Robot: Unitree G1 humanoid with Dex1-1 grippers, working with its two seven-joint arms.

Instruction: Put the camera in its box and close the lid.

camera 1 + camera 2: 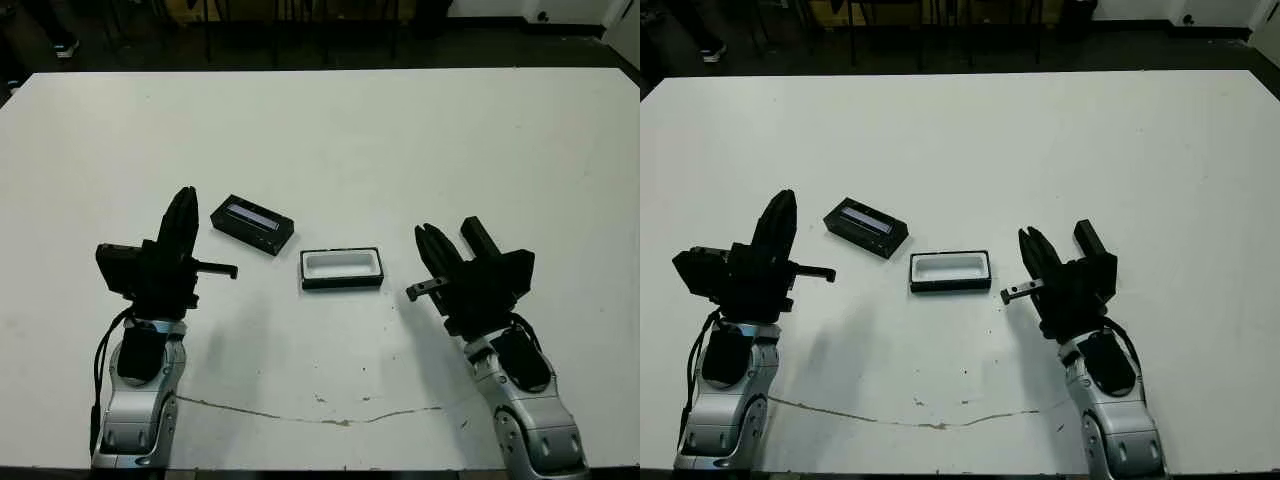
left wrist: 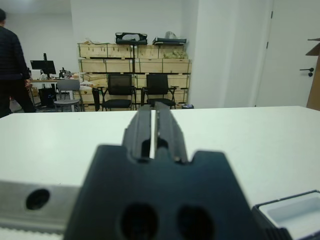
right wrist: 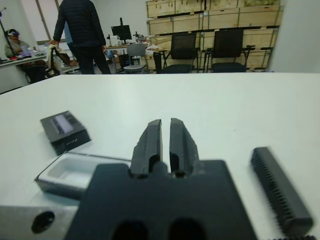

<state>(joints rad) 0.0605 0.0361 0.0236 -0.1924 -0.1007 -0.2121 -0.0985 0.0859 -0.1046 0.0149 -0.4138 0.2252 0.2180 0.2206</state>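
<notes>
Fingers together on your left gripper (image 1: 181,215) and right gripper (image 1: 437,250). The lid (image 1: 253,223) looks light, stiff and slick, so pinch across its long edges.

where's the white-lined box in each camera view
Left eye view: the box lies near the table's middle, between the two grippers, open side up.
Right eye view: same box, a little left of picture centre.
Left wrist view: only one corner shows, at the lower right edge.
Right wrist view: at lower left, partly behind the gripper body.
Shared landmark: the black lid with the pale strip, just beyond the box in the eye views and the right wrist view.
</notes>
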